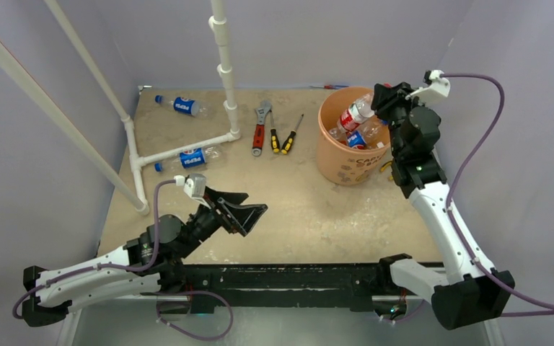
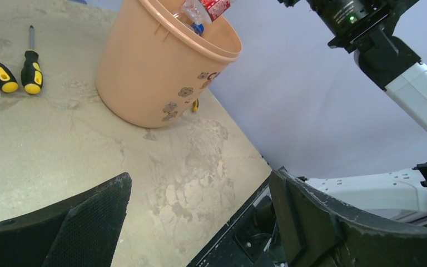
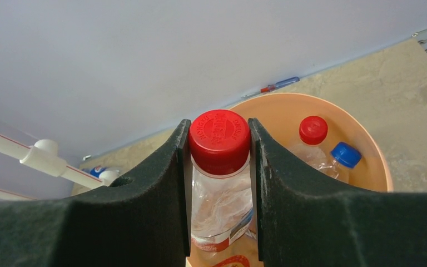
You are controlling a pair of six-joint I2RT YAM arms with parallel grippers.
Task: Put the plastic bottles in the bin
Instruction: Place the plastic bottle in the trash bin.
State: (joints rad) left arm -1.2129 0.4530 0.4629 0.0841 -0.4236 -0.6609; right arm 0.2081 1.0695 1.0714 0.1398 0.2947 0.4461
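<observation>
Tabletop [image 1: 310,209] bin [image 1: 334,164] below bottle [image 3: 219,183] in right pincer [image 3: 219,130]

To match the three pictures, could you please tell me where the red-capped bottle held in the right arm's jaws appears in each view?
Top external: the red-capped bottle is upper right, tilted over the orange bin.
Left wrist: apparently only its red label shows, at the top edge above the bin.
Right wrist: centre frame, cap towards the camera.
Shared landmark: the orange bin, visible in all three.

Bin [image 1: 339,162] right, 2 bottles [image 3: 313,131] inside; wrench [image 1: 260,126] and screwdrivers [image 1: 283,138] left of it, beside pipe frame [image 1: 187,148].
</observation>
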